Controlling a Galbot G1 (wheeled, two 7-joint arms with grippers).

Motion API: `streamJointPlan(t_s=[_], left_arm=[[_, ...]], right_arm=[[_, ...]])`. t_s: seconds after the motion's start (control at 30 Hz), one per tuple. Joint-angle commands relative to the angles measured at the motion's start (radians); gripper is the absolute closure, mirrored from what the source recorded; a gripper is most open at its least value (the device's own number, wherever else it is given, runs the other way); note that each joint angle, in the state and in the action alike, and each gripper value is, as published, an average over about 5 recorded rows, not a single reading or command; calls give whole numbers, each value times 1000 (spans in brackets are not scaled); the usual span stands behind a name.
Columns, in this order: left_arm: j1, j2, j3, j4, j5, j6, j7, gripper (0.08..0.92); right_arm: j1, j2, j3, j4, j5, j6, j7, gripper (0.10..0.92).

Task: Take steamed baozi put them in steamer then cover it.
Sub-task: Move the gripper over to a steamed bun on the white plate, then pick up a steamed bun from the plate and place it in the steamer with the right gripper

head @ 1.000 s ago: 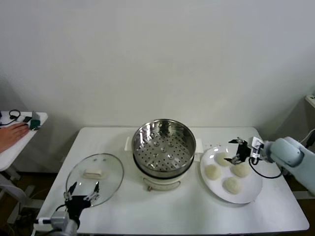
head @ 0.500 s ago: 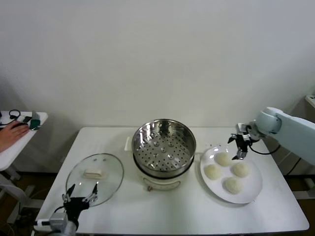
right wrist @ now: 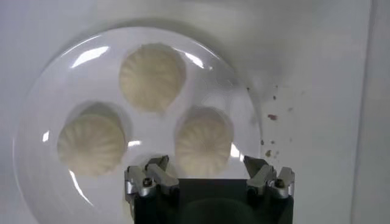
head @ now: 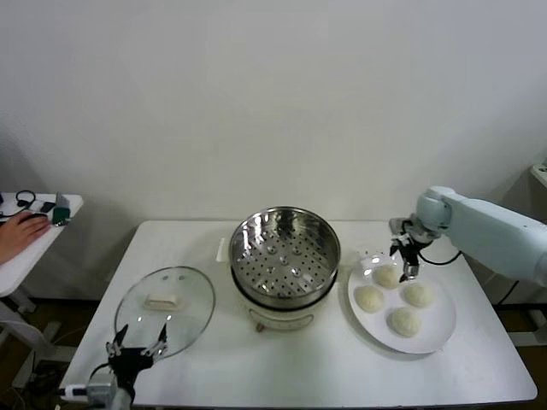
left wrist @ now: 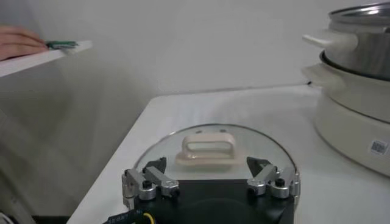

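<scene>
Hovering right tool (head: pixel 403 260), open, steamer (head: pixel 285 257) label unreadable

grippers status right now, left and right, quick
Left end effector: open, empty, by the cover.
Right end effector: open, empty, above the baozi on the plate.

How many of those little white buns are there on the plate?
4, all on the white plate right of the steamer: one bun under the right tool, others nearer. None seem hidden.
</scene>
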Motion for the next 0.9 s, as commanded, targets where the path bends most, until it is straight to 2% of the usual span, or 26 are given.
streamJointPlan(t_s=[0.03, 0.2, 0.27, 0.43, 0.53, 0.73, 0.9], left_arm=[[0, -2, 0, 7, 7, -2, -1, 177], [0, -5, 1, 8, 14, -4, -2, 177], [-1, -6, 1, 8, 17, -4, -3, 177], [0, -13, 3, 7, 23, -3, -4, 177], [3, -16, 5, 8, 28, -4, -5, 177], [9, -19, 6, 5, 33, -3, -8, 177], [11, -22, 7, -2, 38, -2, -9, 177]], right_arm=[[-54, 41, 30, -62, -19, 6, -16, 203], [-73, 55, 65, -106, -49, 22, 0, 209], [-75, 59, 73, -117, -57, 26, 4, 236], [-73, 58, 81, -117, -63, 32, 4, 364], [-73, 55, 88, -109, -53, 36, 2, 405], [-48, 43, 84, -80, -52, 59, -3, 420], [110, -3, -19, 28, -19, 107, -12, 422]])
